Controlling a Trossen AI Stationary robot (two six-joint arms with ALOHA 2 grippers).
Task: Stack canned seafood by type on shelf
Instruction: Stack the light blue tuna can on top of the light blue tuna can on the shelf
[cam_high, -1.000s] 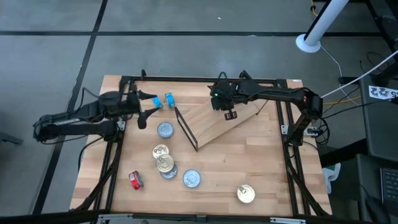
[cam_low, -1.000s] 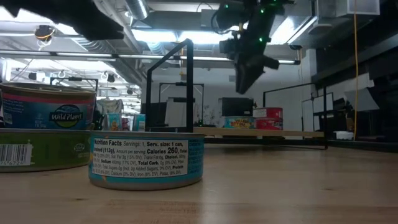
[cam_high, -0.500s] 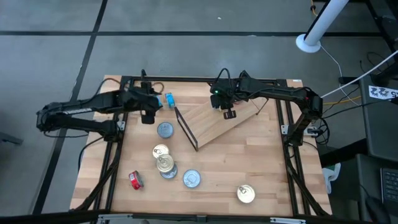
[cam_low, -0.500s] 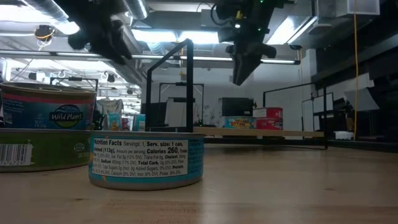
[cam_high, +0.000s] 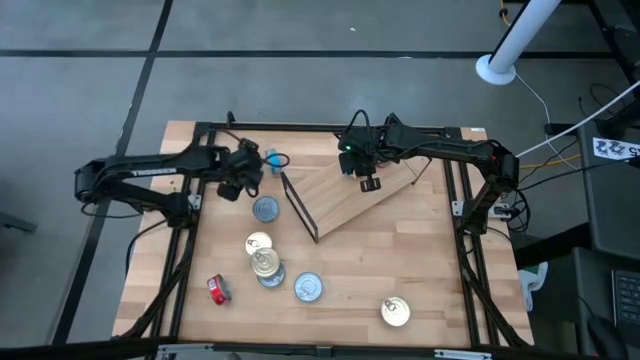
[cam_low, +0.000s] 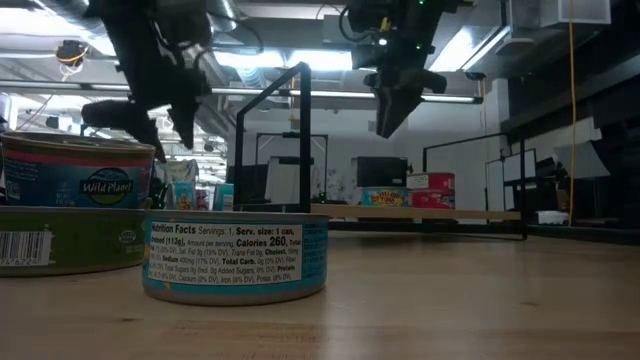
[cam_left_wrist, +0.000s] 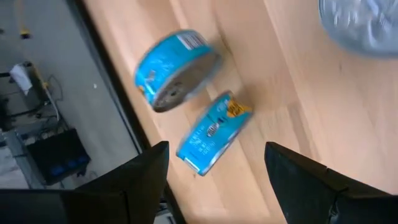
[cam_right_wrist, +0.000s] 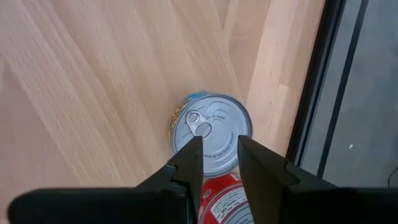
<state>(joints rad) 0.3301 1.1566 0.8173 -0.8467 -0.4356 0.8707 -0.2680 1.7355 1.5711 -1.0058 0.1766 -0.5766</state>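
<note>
Table (cam_high: 420, 270) holds scattered tins; our left gripper (cam_left_wrist: 214, 163), jaws wide and empty, lines up blue tins (cam_left_wrist: 211, 132); right gripper (cam_right_wrist: 214, 152), jaws narrow, empty, hovers over shelf (cam_high: 350, 200).

1. Bare bench (cam_high: 420, 260) between the shelf and the tin on my right half gives my claws free passage.
2. Five tins cluster (cam_high: 268, 262) at left centre, blocking low sweeps.
3. The shelf's black wire frame (cam_high: 298, 206) stands upright beside them.
4. Two blue tins (cam_left_wrist: 177, 70) lie tipped just ahead of my left claw (cam_left_wrist: 214, 171).
</note>
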